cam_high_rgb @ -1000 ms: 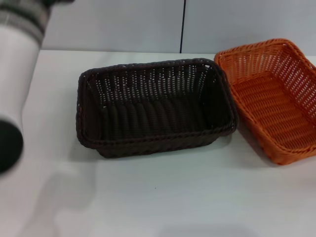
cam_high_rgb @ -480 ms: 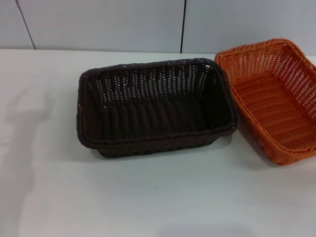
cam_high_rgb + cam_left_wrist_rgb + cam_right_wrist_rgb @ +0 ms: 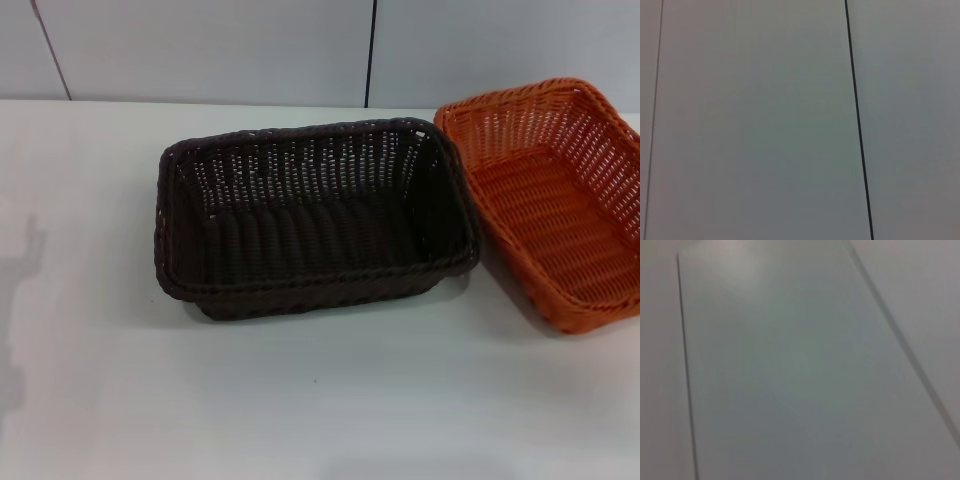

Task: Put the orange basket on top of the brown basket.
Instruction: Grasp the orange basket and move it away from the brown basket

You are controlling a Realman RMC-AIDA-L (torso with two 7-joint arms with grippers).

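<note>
On the white table (image 3: pixel 330 400) the brown basket (image 3: pixel 313 217) sits near the middle of the head view, upright on its base, long side facing the robot, open top showing the woven floor and the light coming through the open-weave far wall. Right beside it, on the robot's right, the orange basket (image 3: pixel 552 195) rests on the table too, turned at an angle so one corner points toward the brown basket's far right corner; the two rims are touching or very nearly so there, and I cannot tell which. The orange basket runs off the right edge of the view, so its far side is cut off. Both baskets are empty, and the orange one is not on top of the brown one. Behind the table stands a pale panelled wall (image 3: pixel 200 50) with a dark vertical seam (image 3: pixel 371 50). A faint shadow lies on the table's left edge. Neither gripper appears in any view, so whether their jaws are apart or together cannot be told. The left wrist view shows only a pale panel (image 3: pixel 755 120) with a dark seam (image 3: pixel 858 120); the right wrist view shows a similar pale panel (image 3: pixel 790 370), blurred.
</note>
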